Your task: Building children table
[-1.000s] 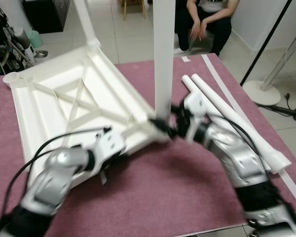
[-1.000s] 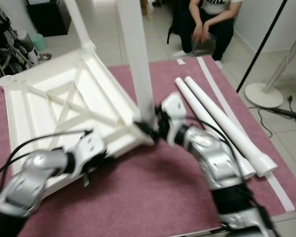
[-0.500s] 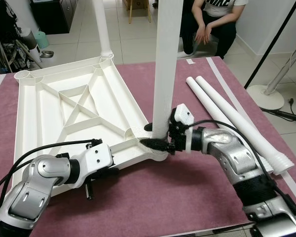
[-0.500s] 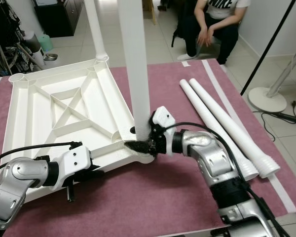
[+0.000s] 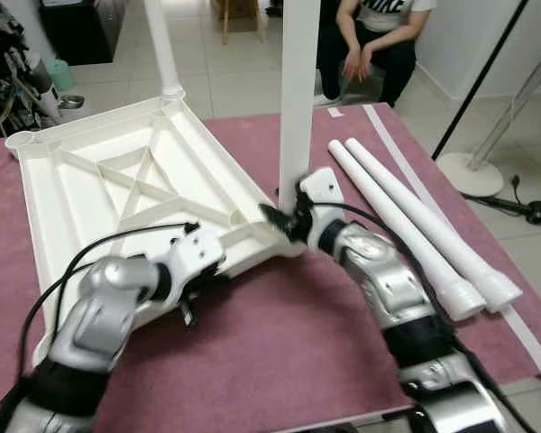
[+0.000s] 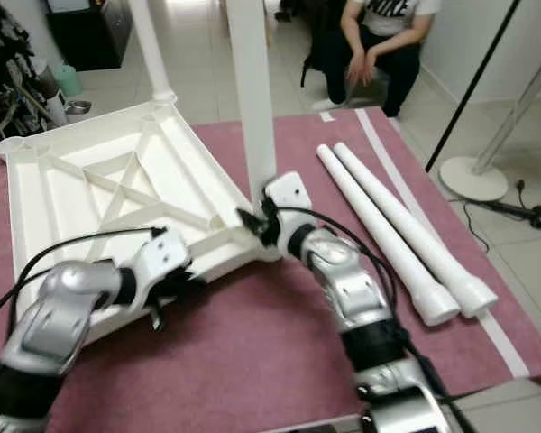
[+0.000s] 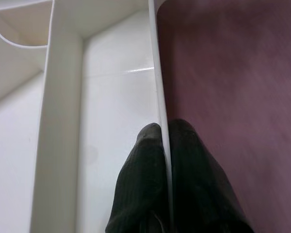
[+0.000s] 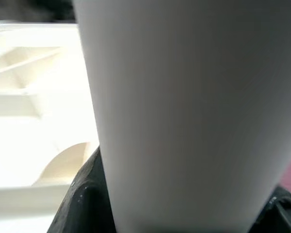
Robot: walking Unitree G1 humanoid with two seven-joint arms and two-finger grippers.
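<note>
Floor: pale glossy tiles (image 5: 243, 68), lit brightly from the far side of the room.
Work surface: a maroon carpet-like mat (image 5: 288, 352) with a white tape strip (image 5: 523, 329) along its right edge.
Person: seated on the floor beyond the mat in dark trousers (image 5: 365, 45), hands clasped between the knees.
Right side: a white stand with a round base (image 5: 473, 171), a slanting black pole (image 5: 478, 77), a black cable and plug (image 5: 532, 212) on the tiles.
Far left: a dark cabinet (image 5: 77, 27), a teal container (image 5: 56, 74), a metal bowl (image 5: 72, 102) and dark clutter (image 5: 4, 54).
Far middle: wooden chair legs (image 5: 225, 18).
</note>
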